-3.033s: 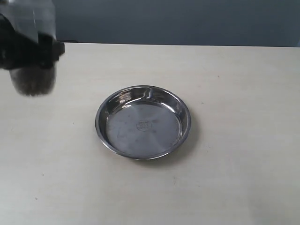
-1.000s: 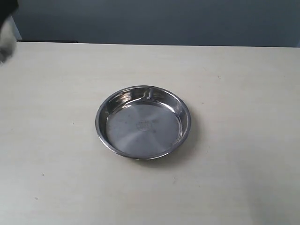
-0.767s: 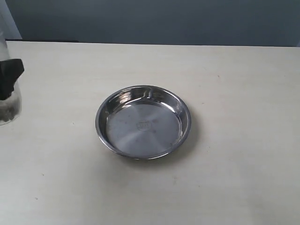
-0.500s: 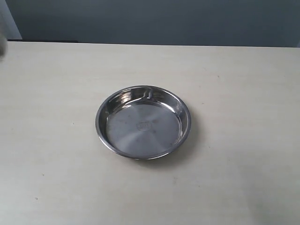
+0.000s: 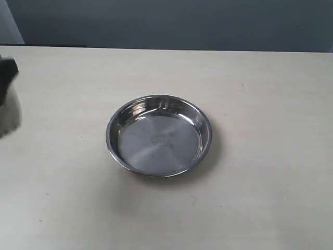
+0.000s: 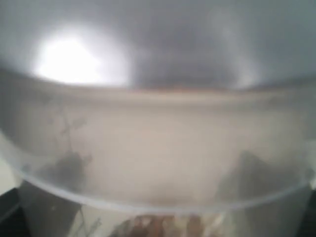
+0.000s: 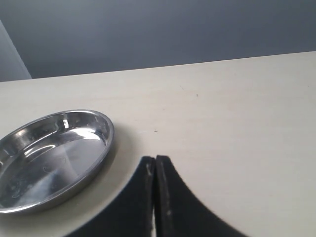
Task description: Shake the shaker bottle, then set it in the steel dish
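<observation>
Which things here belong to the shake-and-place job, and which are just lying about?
Job's own:
shaker bottle, filling the left wrist view
steel dish, nothing in it

Not in play:
table
right pincer, shut, apart from the dish

Wide room on the table (image 5: pixel 270 182)
Only the dish (image 5: pixel 156 156) stands in the middle; my blurred bottle (image 5: pixel 9 117) fills the left edge, well apart.

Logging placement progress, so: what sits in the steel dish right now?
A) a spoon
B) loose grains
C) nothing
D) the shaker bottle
C: the steel dish shows only bare metal, while the shaker bottle is a blur well away from it, at the exterior view's left edge.
</observation>
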Robot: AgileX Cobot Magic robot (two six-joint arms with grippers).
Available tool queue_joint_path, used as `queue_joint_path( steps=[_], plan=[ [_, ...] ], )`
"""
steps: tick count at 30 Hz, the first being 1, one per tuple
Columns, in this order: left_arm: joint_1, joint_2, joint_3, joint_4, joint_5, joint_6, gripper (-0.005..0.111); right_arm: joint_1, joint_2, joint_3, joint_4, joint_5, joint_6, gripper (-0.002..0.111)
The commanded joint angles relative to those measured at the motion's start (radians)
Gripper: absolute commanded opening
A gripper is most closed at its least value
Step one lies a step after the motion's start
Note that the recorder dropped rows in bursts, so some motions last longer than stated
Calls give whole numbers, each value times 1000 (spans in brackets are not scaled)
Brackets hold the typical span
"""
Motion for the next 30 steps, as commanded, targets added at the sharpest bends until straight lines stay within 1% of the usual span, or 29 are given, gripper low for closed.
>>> queue_joint_path(
  steps=[1, 2, 3, 4, 5, 6, 7, 8, 9, 10, 11, 12, 13, 14, 16, 17, 19, 21, 23, 24, 26, 29, 30],
  plan=[
    [-3, -30, -97, 56, 118, -18, 0, 1, -4, 1, -1, -10, -1, -1],
    [-3, -58, -146, 83, 118, -8, 0, 1, -4, 1, -1, -10, -1, -1],
    [-3, -90, -171, 143, 97, 12, 0, 1, -4, 1, -1, -10, -1, -1],
    [-3, -89, -136, 145, 65, 10, 0, 1, -4, 1, -1, -10, -1, -1],
    [-3, -44, -26, 92, 3, -27, 0, 1, -4, 1, -1, -10, -1, -1],
    [-3, -8, 34, 45, -25, -59, 0, 1, -4, 1, -1, -10, -1, -1],
    [-3, 34, 75, 12, -11, -114, 0, 1, -4, 1, -1, -10, -1, -1],
    [-3, 14, 21, 71, 58, -112, 0, 1, -4, 1, -1, -10, -1, -1],
    [-3, -9, -31, 128, 95, -112, 0, 1, -4, 1, -1, -10, -1, -1],
    [-3, -57, -139, 208, 108, -112, 0, 1, -4, 1, -1, -10, -1, -1],
    [-3, -82, -187, 249, 104, -112, 0, 1, -4, 1, -1, -10, -1, -1],
    [-3, -90, -190, 288, 83, -112, 0, 1, -4, 1, -1, -10, -1, -1],
    [-3, -83, -150, 282, 83, -115, 0, 1, -4, 1, -1, -10, -1, -1],
    [-3, -47, -54, 260, 83, -150, 0, 1, -4, 1, -1, -10, -1, -1],
    [-3, 19, 36, 217, 114, -202, 0, 1, -4, 1, -1, -10, -1, -1],
    [-3, 18, 28, 205, 132, -202, 0, 1, -4, 1, -1, -10, -1, -1],
    [-3, -11, -24, 219, 149, -197, 0, 1, -4, 1, -1, -10, -1, -1],
    [-3, -56, -102, 259, 151, -189, 0, 1, -4, 1, -1, -10, -1, -1],
    [-3, -88, -136, 304, 140, -165, 0, 1, -4, 1, -1, -10, -1, -1],
    [-3, -93, -128, 340, 135, -165, 0, 1, -4, 1, -1, -10, -1, -1],
    [-3, -84, -60, 357, 115, -172, 0, 1, -4, 1, -1, -10, -1, -1],
    [-3, -26, 58, 252, 50, -266, 0, 1, -4, 1, -1, -10, -1, -1],
    [-3, -11, 67, 231, 43, -272, 0, 1, -4, 1, -1, -10, -1, -1]
  ],
)
